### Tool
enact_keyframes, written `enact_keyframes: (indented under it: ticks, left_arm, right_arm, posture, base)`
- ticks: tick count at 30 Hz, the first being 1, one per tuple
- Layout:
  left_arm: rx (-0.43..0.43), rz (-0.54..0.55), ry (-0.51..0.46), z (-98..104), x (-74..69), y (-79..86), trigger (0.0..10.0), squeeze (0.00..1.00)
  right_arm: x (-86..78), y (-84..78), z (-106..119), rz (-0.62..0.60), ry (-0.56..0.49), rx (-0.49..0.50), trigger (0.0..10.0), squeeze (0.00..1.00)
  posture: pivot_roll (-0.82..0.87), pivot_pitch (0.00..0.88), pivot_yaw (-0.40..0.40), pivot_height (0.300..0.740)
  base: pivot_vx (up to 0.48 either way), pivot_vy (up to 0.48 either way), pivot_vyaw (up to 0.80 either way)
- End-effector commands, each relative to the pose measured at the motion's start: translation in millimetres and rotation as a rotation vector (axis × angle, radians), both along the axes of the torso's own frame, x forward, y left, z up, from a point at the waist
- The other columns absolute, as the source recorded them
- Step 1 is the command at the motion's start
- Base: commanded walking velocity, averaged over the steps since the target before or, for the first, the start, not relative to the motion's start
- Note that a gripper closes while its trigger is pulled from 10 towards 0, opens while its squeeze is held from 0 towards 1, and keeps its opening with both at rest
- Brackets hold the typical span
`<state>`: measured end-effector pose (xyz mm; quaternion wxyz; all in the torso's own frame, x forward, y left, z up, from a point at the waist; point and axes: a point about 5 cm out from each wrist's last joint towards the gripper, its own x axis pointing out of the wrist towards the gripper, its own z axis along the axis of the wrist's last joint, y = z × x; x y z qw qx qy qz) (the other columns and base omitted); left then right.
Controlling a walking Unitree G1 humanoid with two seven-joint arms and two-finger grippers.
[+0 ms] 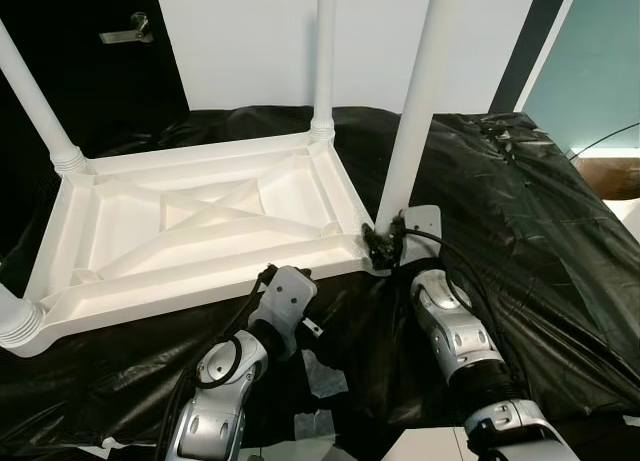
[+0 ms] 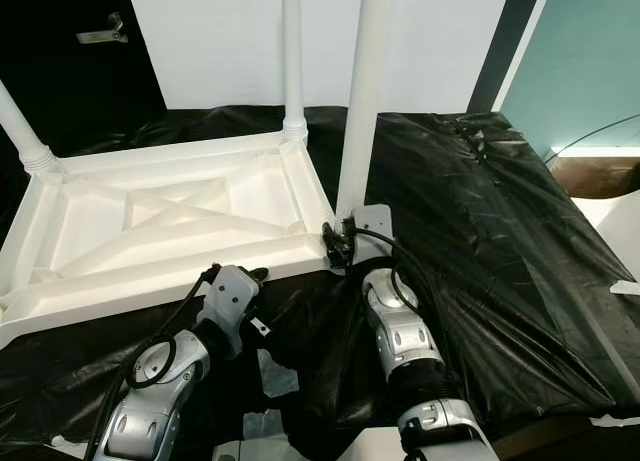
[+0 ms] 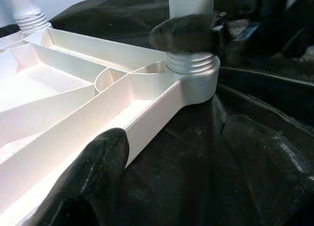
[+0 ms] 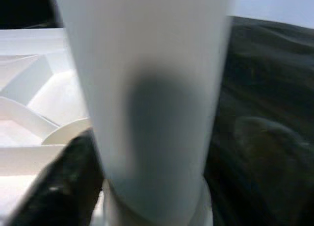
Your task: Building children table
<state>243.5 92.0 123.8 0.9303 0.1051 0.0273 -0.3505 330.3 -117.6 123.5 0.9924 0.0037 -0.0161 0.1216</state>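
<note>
Tabletop (image 1: 200, 221) upside down on black sheet (image 1: 520, 231), all four legs standing | right gripper (image 1: 385, 243) clamps near leg (image 1: 415, 111) at its socket, seating it | left gripper (image 3: 171, 152) open beside tabletop edge | left: flip upright

Table top (image 1: 200, 231): plain white plastic, upside down, with white ribs crossing in an X.
Legs (image 1: 415, 111): plain white, with ridged white collars at the base.
Sheet (image 1: 520, 231): glossy black plastic, creased, with pale highlights along the folds.
Left gripper (image 3: 171, 187): matt black fingers (image 3: 98, 172); silver-grey arm with black cables.
Right gripper (image 1: 385, 243): black fingers (image 4: 64, 187) on either side of the white leg; silver arm, black ribbed cuff.
Wall (image 1: 250, 41): plain white.
Door (image 1: 90, 71): black, with a dull silver handle (image 1: 128, 30).
Panel (image 1: 595, 71): teal, edged by a black strip.
Scraps (image 1: 325, 376): pale grey-white, lying on the black sheet.
</note>
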Motion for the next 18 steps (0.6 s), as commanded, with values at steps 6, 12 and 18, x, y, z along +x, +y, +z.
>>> enact_keyframes:
  ticks: [6,12,18]
  left_arm:
    - [-0.007,0.109,-0.023,2.7,4.7,3.8,10.0,0.00]
    - [-0.009,0.113,-0.027,3.1,6.1,4.1,10.0,0.00]
    - [-0.006,0.121,-0.030,3.2,5.9,6.0,10.0,0.00]
  right_arm:
    - [2.6,-18.5,1.9,0.176,-0.009,-0.004,10.0,0.00]
    - [10.7,-21.6,4.8,0.415,-0.008,-0.074,10.0,0.00]
    - [20.0,-14.1,9.5,0.545,0.010,-0.150,10.0,0.00]
  posture:
    - [0.15,0.004,-0.065,0.740]
    - [0.16,0.000,-0.065,0.740]
    - [0.17,0.000,-0.066,0.740]
  base:
    - [0.000,0.000,0.00]
    - [0.000,0.000,0.00]
    - [0.000,0.000,0.00]
